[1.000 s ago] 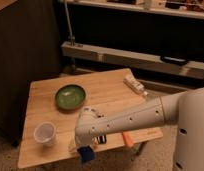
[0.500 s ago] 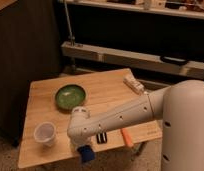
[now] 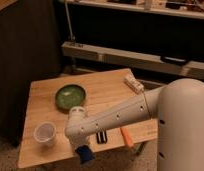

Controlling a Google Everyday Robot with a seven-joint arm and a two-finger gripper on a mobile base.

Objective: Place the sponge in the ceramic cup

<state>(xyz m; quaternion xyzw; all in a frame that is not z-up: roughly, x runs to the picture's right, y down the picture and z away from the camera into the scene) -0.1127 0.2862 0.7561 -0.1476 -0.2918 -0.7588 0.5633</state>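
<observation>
Pincer (image 3: 83, 148) at the near edge of the counter (image 3: 111, 94), pointing down from the end of the white arm (image 3: 117, 116), drawn together on the sponge (image 3: 85, 156). Sponge seen as a bright blue block under the wrist, at or just past the counter's front lip; resting there or raised off the wood, not to be told. Ceramic cup (image 3: 45, 134) upright and open-mouthed, to the left of the pincer in the view, near but apart from it, with nothing blue inside. Green bowl (image 3: 70, 96) behind, striped bar (image 3: 101, 137) and orange stick (image 3: 126, 136) to the right along the front, pale box (image 3: 133, 83) toward the far right corner; none of these touched. Step in hand, judged: the grasp, with the sponge secured for carrying. Next move, judged: raise the block clear of the wood, carry it toward the cup until above the mouth, lower, and only then let go. Called for: height enough to clear the rim, centring over a narrow opening, and a soft approach, given a light, tapering cup likely to tip under a sideways nudge.
</observation>
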